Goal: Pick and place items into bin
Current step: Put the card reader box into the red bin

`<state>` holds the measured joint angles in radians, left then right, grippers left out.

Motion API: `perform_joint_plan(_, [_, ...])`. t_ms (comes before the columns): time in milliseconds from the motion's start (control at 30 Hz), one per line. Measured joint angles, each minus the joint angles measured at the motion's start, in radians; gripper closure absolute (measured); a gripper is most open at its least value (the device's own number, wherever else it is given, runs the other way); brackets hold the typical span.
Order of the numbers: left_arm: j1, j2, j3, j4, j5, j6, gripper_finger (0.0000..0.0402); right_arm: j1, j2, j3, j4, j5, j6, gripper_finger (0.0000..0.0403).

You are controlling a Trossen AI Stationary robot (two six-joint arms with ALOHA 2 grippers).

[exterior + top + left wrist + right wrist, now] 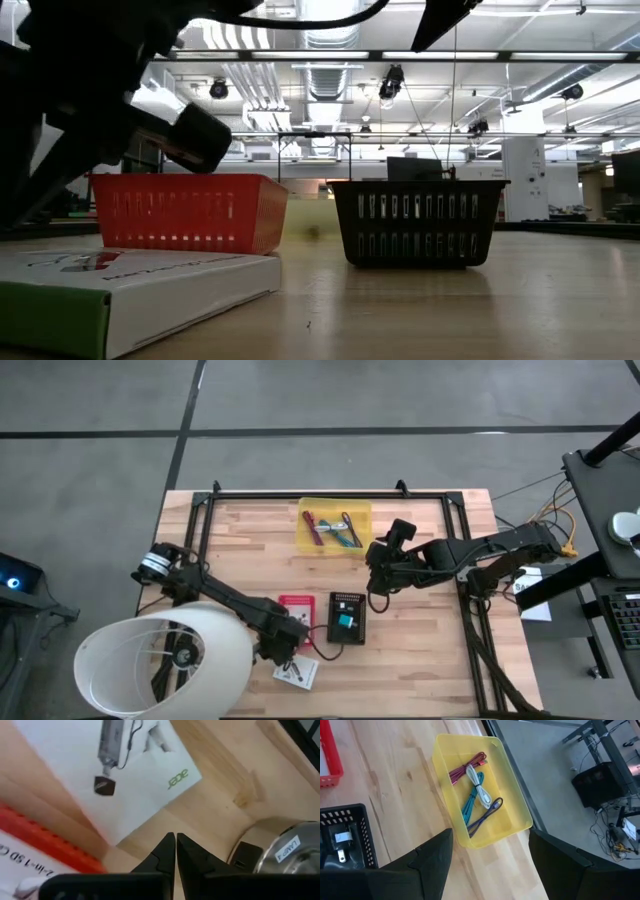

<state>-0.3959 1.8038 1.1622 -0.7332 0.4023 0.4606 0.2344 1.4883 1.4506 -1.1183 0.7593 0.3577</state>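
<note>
Claws at work on my wooden counter [250, 550]: my left claw [175, 851] hangs pinched fully shut and empty at about seven o'clock on the counter, just beside a white printed box [125, 775] and the edge of a red basket [296, 606]. My right claw [487, 860] stands partly open with nothing in it near the counter's centre, between a black basket [347, 619] at six o'clock and a yellow bin [482, 790] at twelve.

Inside the yellow bin lie four coiled cables: a red cable [467, 766], a white cable [481, 787], a teal cable [468, 806] and a purple cable [485, 816]. The black basket carries a small blue-faced piece [345, 621].

By my reckoning the white box is light, stiff card with a slick printed face; I would open the left claw first and take it across a narrow edge, not flat from above. The cables look limp and light, likely to sag and snag on one another, so I would pinch one at the bundled middle.
</note>
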Motion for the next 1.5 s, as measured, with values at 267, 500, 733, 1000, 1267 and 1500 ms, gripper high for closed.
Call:
perform_joint_plan(267, [-0.047,0.0,0.0,0.056,0.001,0.001,0.0402,-0.004,0.0,0.0,0.0,0.0,-0.017,0.0156])
perform_joint_plan(500, [-0.069,0.0,-0.004,0.097,-0.042,-0.002,0.0402,-0.004,0.0,0.0,0.0,0.0,-0.017,0.0156])
perform_joint_plan(733, [-0.069,0.0,-0.004,0.097,-0.043,-0.006,0.0402,-0.004,0.0,0.0,0.0,0.001,-0.021,0.0156])
perform_joint_plan(1000, [-0.068,0.026,-0.02,0.097,-0.043,-0.001,0.0401,-0.004,0.0,0.0,0.0,0.001,-0.021,0.0156])
perform_joint_plan(1267, [-0.069,0.046,-0.018,0.104,-0.042,0.002,0.0401,-0.004,0.0,0.0,0.0,0.001,-0.021,0.0156])
perform_joint_plan(1500, [-0.068,0.051,0.009,0.143,-0.043,0.001,0.0401,-0.004,0.0,0.0,-0.001,0.001,-0.027,0.0156])
